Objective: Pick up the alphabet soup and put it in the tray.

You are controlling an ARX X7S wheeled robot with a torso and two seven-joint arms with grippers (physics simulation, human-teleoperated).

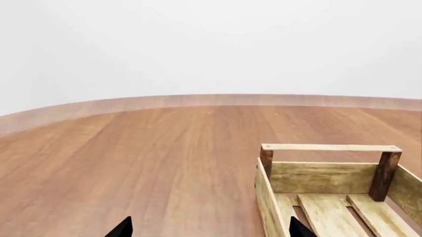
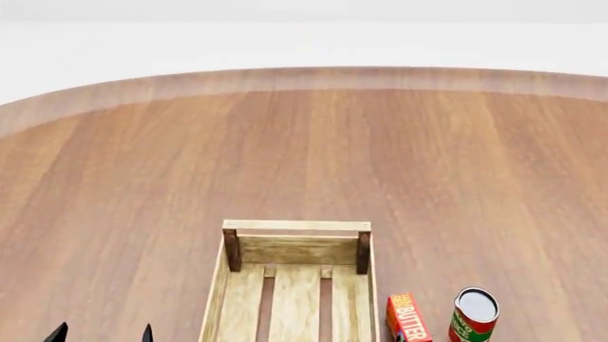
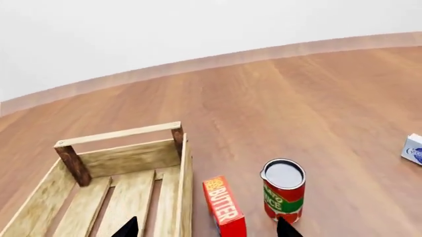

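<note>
- The alphabet soup can does not show clearly in any view; a small white-and-blue thing (image 3: 413, 149) peeks in at the edge of the right wrist view, and I cannot tell if it is the soup.
- The tray (image 3: 118, 133) sits on the wooden table (image 3: 297, 98); a butter box (image 3: 223, 207) is just beside it, then a red-and-green can (image 3: 283, 192), which is the wrong one.
- The left gripper (image 1: 209, 229) is spread wide and holds nothing; the right gripper (image 3: 206, 228) is wide and holds nothing too.
- A soup can is probably hard, smooth and a bit heavy; I would squeeze its round sides near the middle, firmly, so it does not slip.
</note>
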